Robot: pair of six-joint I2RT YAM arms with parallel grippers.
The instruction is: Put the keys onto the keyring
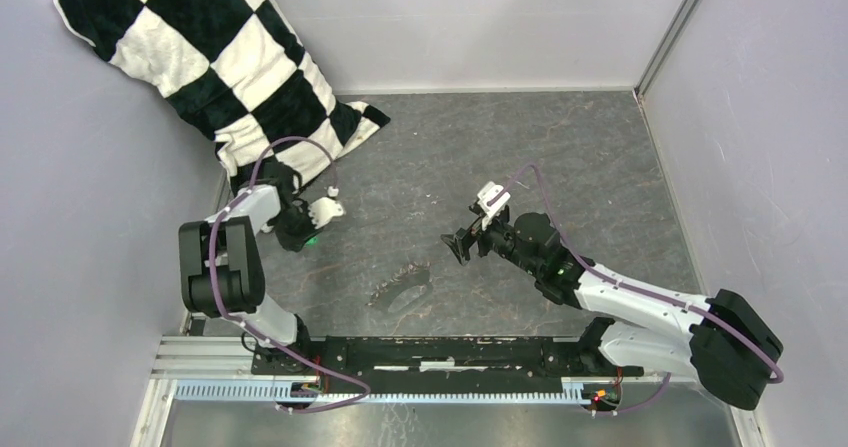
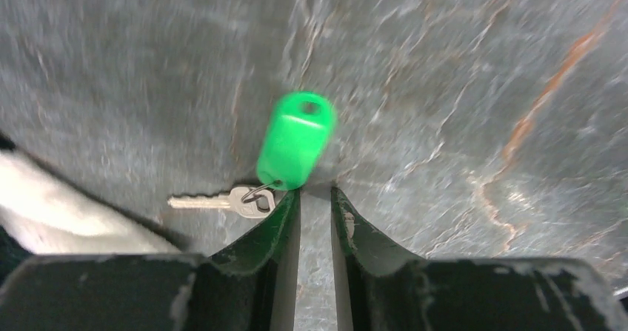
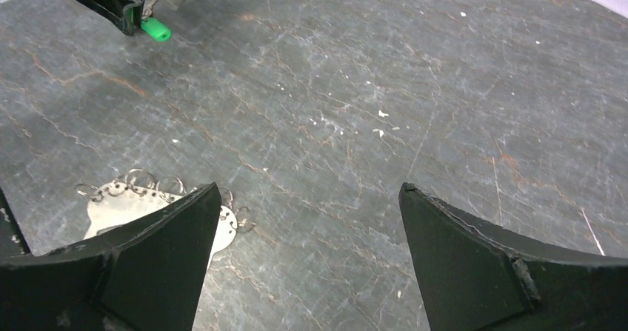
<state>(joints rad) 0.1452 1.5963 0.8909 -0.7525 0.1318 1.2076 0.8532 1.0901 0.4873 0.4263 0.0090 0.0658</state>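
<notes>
Nothing's threaded yet: my left end effector (image 2: 315, 192), narrowly apart, sits at the keys (image 2: 295, 140) at nine o'clock on the bench (image 1: 560, 167), keyring (image 1: 403, 289) near six, right end effector (image 3: 308, 190) wide apart and empty.

White arms (image 1: 630, 302), purple cables (image 1: 214, 252), black tools (image 3: 309, 198)

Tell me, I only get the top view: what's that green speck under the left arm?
Observer: A green tag linked to a silver key, both lying on the table.
Operator: Has the arm grabbed it?
Observer: No. The left gripper has its jaws close together with bare table between them, and the tag lies just past their tips.
</notes>
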